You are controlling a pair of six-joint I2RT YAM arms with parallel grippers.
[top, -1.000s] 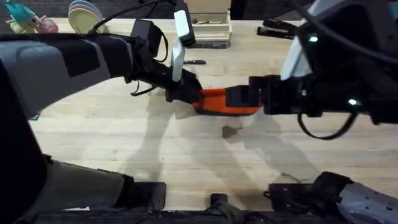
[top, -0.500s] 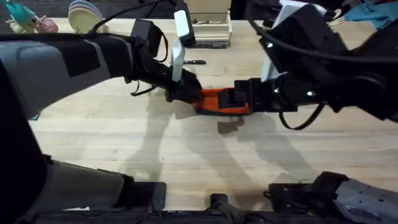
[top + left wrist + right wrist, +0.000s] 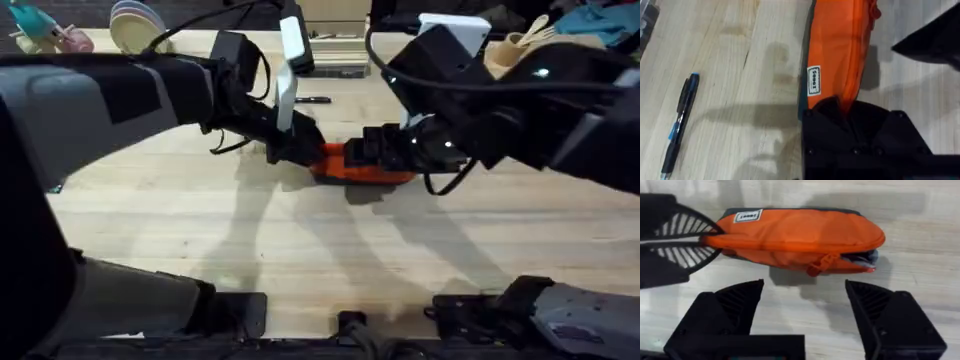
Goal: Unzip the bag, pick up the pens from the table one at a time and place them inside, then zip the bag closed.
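Observation:
The orange bag (image 3: pixel 372 168) lies on the wooden table (image 3: pixel 200 230) at mid-table. My left gripper (image 3: pixel 308 150) is shut on the bag's left end, also shown in the left wrist view (image 3: pixel 840 106). My right gripper (image 3: pixel 378 148) hovers open just above the bag (image 3: pixel 800 232), one finger (image 3: pixel 732 305) on each side of the red zipper pull (image 3: pixel 821 265). Near the pull, the zip gapes a little at one end and shows grey lining (image 3: pixel 863 257). A black pen (image 3: pixel 316 100) with blue accents lies behind the bag, apart from it, and appears in the left wrist view (image 3: pixel 679 122).
Stacked bowls (image 3: pixel 135 25) and a toy (image 3: pixel 45 32) stand at the back left. A flat box (image 3: pixel 338 55) sits at the back centre, and a cup of wooden utensils (image 3: pixel 520 42) at the back right. The near half of the table is bare wood.
My right arm has moved down and slightly to the left, keeping its gripper over the bag's right part. The left gripper still holds the bag's left end.

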